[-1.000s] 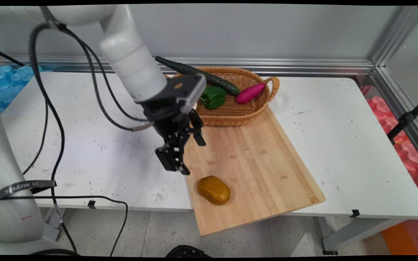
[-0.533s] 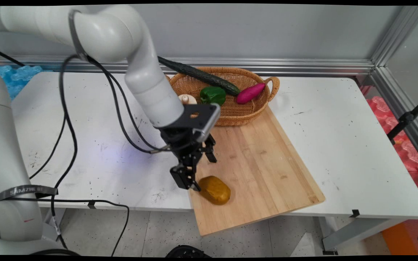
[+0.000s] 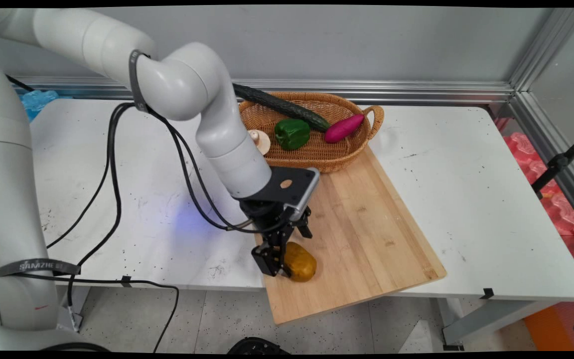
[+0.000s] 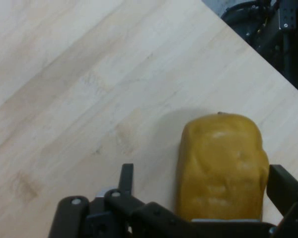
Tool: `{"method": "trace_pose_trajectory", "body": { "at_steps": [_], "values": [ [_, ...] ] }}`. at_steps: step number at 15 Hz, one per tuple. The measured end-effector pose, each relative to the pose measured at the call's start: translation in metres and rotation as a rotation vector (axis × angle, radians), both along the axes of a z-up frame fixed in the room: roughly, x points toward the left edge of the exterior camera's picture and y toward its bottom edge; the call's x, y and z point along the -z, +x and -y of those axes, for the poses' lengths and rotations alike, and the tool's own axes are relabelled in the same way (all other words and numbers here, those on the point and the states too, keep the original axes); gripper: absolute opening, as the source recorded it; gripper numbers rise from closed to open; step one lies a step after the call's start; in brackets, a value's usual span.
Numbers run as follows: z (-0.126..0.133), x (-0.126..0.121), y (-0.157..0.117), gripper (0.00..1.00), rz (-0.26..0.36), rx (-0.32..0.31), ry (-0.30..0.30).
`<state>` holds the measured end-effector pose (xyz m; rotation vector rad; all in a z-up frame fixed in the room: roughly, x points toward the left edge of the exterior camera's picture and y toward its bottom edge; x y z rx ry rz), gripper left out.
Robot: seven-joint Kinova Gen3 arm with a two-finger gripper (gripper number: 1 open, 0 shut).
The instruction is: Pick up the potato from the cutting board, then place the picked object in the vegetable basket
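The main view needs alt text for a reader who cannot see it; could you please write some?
A white robot arm's black two-finger gripper, open, straddles a yellow-brown potato on a light wooden cutting board over a white table. Behind the board, an oval wicker basket holds a dark green cucumber, a green bell pepper and a magenta sweet potato.

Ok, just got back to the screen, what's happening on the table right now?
The gripper is down on the wooden cutting board, open, with its fingers on either side of a brownish-yellow potato near the board's front edge. The potato lies on the board. Behind the board, a wicker basket holds a cucumber, a green pepper, a purple sweet potato and a pale mushroom.
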<state>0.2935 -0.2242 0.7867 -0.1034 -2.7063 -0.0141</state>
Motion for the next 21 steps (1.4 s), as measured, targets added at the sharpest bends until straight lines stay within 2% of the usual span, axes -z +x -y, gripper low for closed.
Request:
{"method": "trace_pose_trajectory", "body": {
  "at_steps": [4,5,11,14,18,21],
  "values": [
    [-0.001,0.001,-0.004,1.0,-0.005,0.011,-0.006],
    [-0.002,-0.001,-0.003,0.0,-0.004,0.016,-0.005],
    [-0.007,-0.014,0.002,0.0,-0.002,0.042,0.008],
    [-0.003,-0.033,0.001,0.0,-0.011,0.021,0.005],
    [0.012,-0.07,0.007,0.0,-0.017,-0.101,0.004],
    [0.032,-0.098,0.02,0.0,-0.024,-0.247,-0.009]
  ]
}}
